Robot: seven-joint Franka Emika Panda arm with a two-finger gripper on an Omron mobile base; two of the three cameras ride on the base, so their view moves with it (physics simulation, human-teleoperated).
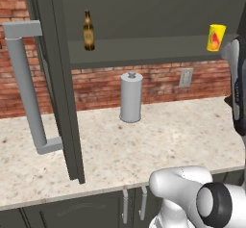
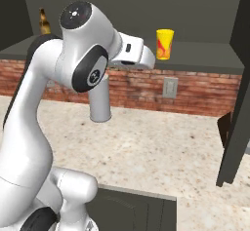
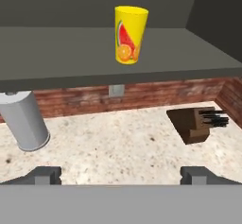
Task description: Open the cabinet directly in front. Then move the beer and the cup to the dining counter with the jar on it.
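we see the cabinet open, its door at the left of the left base view; the beer stands upper left on the shelf, the cup at top centre of the hand view; our gripper has its fingers spread wide, holding nothing

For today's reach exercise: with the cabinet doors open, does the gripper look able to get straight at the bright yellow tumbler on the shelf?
Probably yes. The bright yellow tumbler stands alone near the shelf's front edge, the open gripper faces it, and nothing lies between.
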